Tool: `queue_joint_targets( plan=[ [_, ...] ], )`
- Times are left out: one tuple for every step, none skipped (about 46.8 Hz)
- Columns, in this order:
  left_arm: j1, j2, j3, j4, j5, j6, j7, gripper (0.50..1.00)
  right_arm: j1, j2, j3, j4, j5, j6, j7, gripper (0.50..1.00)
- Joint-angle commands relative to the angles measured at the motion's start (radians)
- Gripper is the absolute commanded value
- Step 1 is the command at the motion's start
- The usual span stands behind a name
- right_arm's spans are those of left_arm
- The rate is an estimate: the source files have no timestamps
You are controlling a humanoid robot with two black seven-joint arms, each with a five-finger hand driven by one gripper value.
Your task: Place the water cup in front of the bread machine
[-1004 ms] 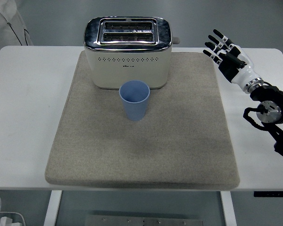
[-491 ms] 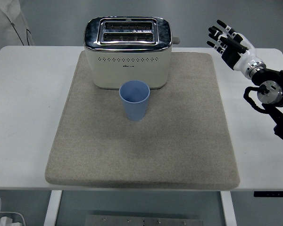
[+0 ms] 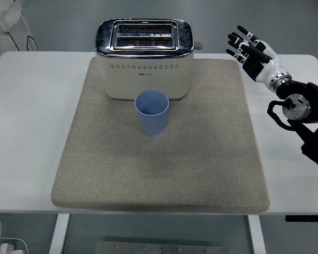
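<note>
The blue water cup point(image 3: 151, 112) is seen standing upright on the grey mat point(image 3: 212, 159), with its open mouth turned up. It is placed just in front of the bread machine point(image 3: 144, 58), close to the lower edge of the machine's front face and a little right of its middle; whether the two are touching cannot be told from this view. Nothing is seen inside the cup.

The bread machine is a cream-coloured one with a shiny metal top, in which two slots are visible, and it is set on the far part of the mat. A small knob is seen at its right side. The mat is laid on the white worktop point(image 3: 26, 132) and covers most of its middle.

The right hand point(image 3: 249, 50) is held above the far right corner of the worktop, well apart from the cup and beside the mat's right edge. Its fingers point(image 3: 237, 41) are spread and released, and nothing is grasped by them.

At the top left corner, a piece of white clothing of a person point(image 3: 8, 24) is visible.
</note>
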Motion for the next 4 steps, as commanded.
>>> queue_joint_targets(
  plan=[
    [0.000,0.000,0.000,0.000,0.000,0.000,0.000,1.000,-0.002,0.002,-0.001,0.000,0.014,-0.001,0.000,0.924],
    [0.000,0.000,0.000,0.000,0.000,0.000,0.001,1.000,-0.002,0.003,-0.001,0.000,0.018,-0.002,0.000,0.924],
    [0.000,0.000,0.000,0.000,0.000,0.000,0.000,1.000,-0.003,0.003,-0.001,0.000,0.021,-0.004,0.000,0.924],
    [0.000,0.000,0.000,0.000,0.000,0.000,0.000,1.000,-0.003,0.003,-0.001,0.000,0.022,-0.005,0.002,0.924]
  ],
)
